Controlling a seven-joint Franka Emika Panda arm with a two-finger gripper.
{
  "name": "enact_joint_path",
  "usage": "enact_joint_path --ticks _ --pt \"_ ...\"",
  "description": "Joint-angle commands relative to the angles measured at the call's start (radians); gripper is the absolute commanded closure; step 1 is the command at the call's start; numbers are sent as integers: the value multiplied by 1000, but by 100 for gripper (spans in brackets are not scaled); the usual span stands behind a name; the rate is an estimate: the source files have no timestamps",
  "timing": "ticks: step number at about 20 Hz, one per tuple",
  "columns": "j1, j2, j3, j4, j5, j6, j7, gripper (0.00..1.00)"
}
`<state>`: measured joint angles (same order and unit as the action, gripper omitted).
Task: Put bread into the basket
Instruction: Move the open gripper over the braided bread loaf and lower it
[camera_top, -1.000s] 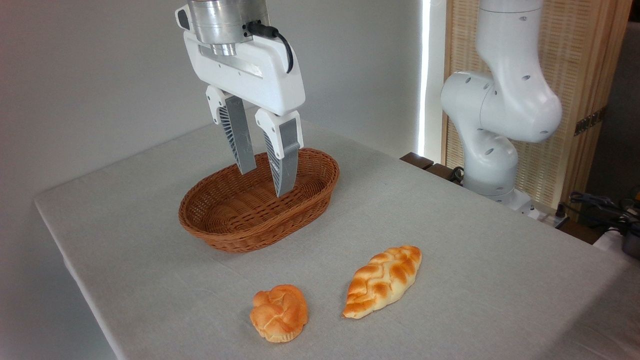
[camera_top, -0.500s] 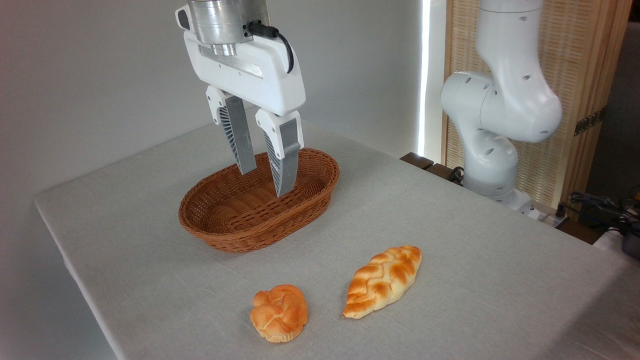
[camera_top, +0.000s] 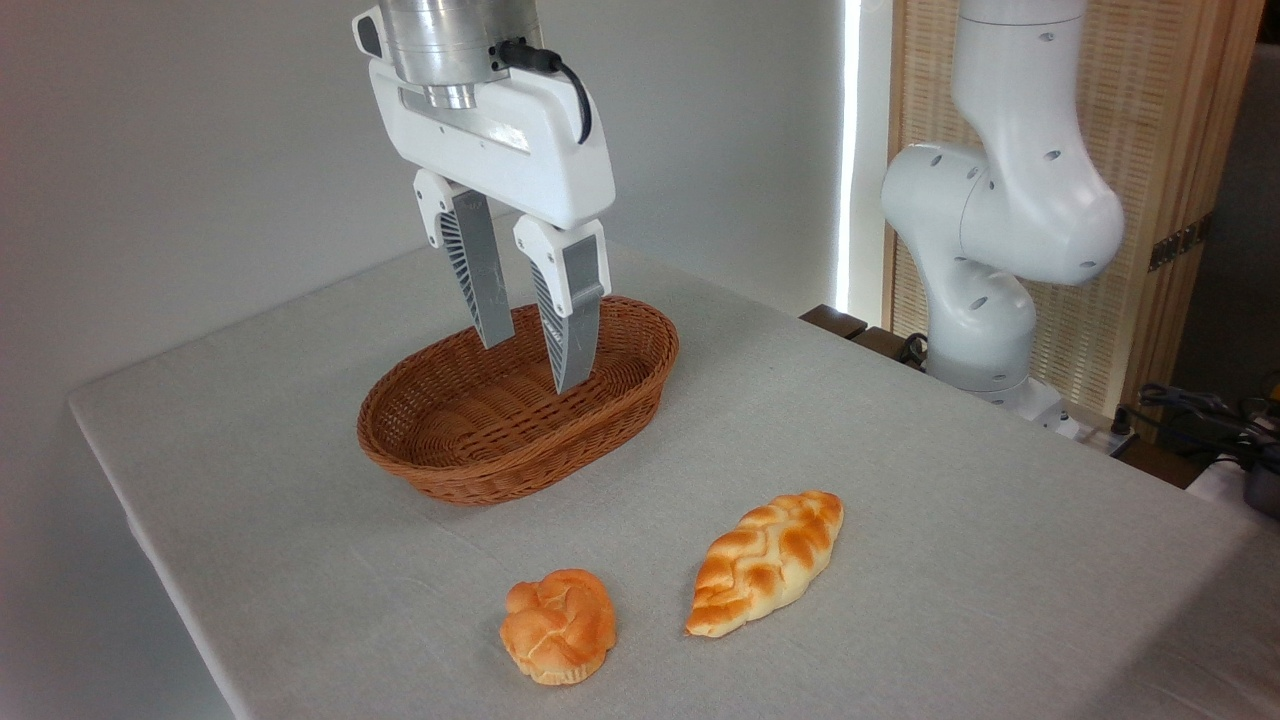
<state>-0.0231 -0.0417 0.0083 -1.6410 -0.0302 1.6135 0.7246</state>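
We note gripper (camera_top: 532, 368) empty, fingers apart, hanging over wicker basket (camera_top: 480, 470); its fingers hide part of the far rim. Braided loaf (camera_top: 765, 563) lies on tablecloth (camera_top: 900, 480), well apart.

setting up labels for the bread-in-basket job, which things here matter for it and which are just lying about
Part of the job:
- braided loaf, lying on the table, not yet picked up
- wicker basket, empty
- gripper, open, holding nothing, in front of the basket in the picture

Just lying about:
- round knotted bun, left of the loaf
- cables at the far right edge
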Motion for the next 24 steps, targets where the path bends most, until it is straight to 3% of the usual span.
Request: enact_joint_path --ticks 1,8,11,15,19,22,24 --pt "-5 -44 24 -42 -8 -14 26 0" --pt "-5 -184 35 -244 -4 101 53 0" --pt "-5 -263 45 -362 30 158 53 0" --pt "-6 -273 45 -422 39 193 52 0" --pt "-6 -322 47 -545 102 285 52 0" --pt "-6 -317 48 -598 206 312 56 0" --pt "-6 -313 50 -650 219 327 56 0"
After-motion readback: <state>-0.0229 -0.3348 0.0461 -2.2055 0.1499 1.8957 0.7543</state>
